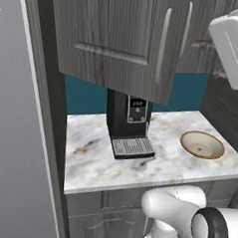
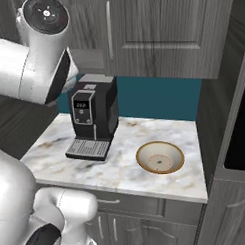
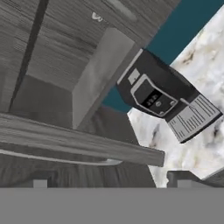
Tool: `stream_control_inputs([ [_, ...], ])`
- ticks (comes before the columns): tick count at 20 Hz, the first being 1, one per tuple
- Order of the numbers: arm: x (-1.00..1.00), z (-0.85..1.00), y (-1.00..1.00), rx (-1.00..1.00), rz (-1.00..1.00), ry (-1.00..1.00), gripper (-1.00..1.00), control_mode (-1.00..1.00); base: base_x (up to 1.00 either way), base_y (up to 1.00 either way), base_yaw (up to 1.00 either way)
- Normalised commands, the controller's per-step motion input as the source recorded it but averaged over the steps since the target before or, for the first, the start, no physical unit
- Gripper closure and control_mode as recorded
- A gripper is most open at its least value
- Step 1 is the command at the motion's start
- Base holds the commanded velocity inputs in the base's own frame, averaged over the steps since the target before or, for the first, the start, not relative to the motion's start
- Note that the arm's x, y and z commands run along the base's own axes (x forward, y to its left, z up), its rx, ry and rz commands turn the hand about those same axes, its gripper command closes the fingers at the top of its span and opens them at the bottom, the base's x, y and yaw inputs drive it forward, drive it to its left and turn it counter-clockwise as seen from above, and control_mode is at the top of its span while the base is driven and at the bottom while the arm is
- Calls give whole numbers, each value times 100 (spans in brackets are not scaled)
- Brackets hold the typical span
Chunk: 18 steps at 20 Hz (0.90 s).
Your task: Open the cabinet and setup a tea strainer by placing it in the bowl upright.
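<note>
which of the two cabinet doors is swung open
The left cabinet door: it angles out over the coffee machine, while the right cabinet door sits flush, shut.

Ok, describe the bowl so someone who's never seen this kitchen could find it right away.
Start at the marble counter under the dark cabinet. The bowl sits right of the black coffee machine, apart from it. It's the one round tan dish, brown-rimmed and pale inside.

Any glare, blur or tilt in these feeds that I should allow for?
Left base view: soft, slightly blurry, no glare on the counter. Right base view: even light, bowl clear. Hand view: strongly rolled, coffee machine slanted, cabinet grain smeared.
</note>
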Motion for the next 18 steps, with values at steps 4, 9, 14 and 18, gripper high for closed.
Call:
stream_control_inputs([
  [4, 47, -35, -3, 41, 13, 17, -100, -100, 0, 0, 0],
  [9, 59, -43, 17, 28, 5, 15, -100, -100, 0, 0, 0],
  [14, 40, -12, 22, 31, 6, 11, -100, -100, 0, 0, 0],
  [18, 14, 0, 33, 22, 9, 5, -100, -100, 0, 0, 0],
])
